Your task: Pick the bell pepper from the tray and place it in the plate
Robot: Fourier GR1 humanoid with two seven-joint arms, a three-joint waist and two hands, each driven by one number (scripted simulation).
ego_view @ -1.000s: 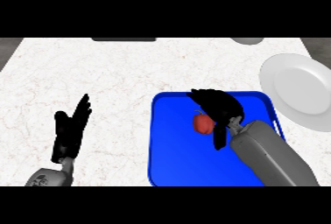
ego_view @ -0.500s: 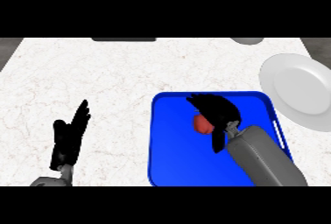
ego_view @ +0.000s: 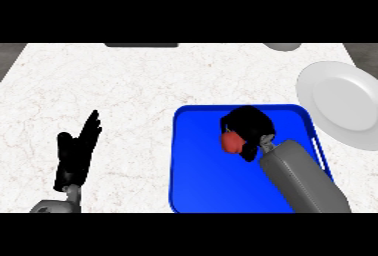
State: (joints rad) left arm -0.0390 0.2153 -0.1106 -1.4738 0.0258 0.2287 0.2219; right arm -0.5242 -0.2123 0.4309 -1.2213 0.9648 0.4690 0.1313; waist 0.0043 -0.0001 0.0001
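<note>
**Operator:** What sits at the lower left of the frame?

**Spotter:** You have the left hand (ego_view: pixel 76 155) there, over the pale marbled counter (ego_view: pixel 148 80). Its fingers are straight and point up the frame, and it holds nothing.

**Operator:** And moving toward the middle?

**Spotter:** You come to the blue tray (ego_view: pixel 199 175), which fills the lower centre and reaches right of it. The bell pepper (ego_view: pixel 233 142) shows as a red patch in the tray's upper half. The right hand (ego_view: pixel 249 127) is on it: your grey forearm comes in from the lower right edge, and the black fingers are curled over the pepper's top and right side, so only its left part shows.

**Operator:** Is it off the tray floor?

**Spotter:** I cannot tell from this steep angle. It is inside the tray's outline, though.

**Operator:** And the far right?

**Spotter:** You see the white plate (ego_view: pixel 347 105) at the right edge, just beside the tray's upper right corner. It has nothing on it.
</note>
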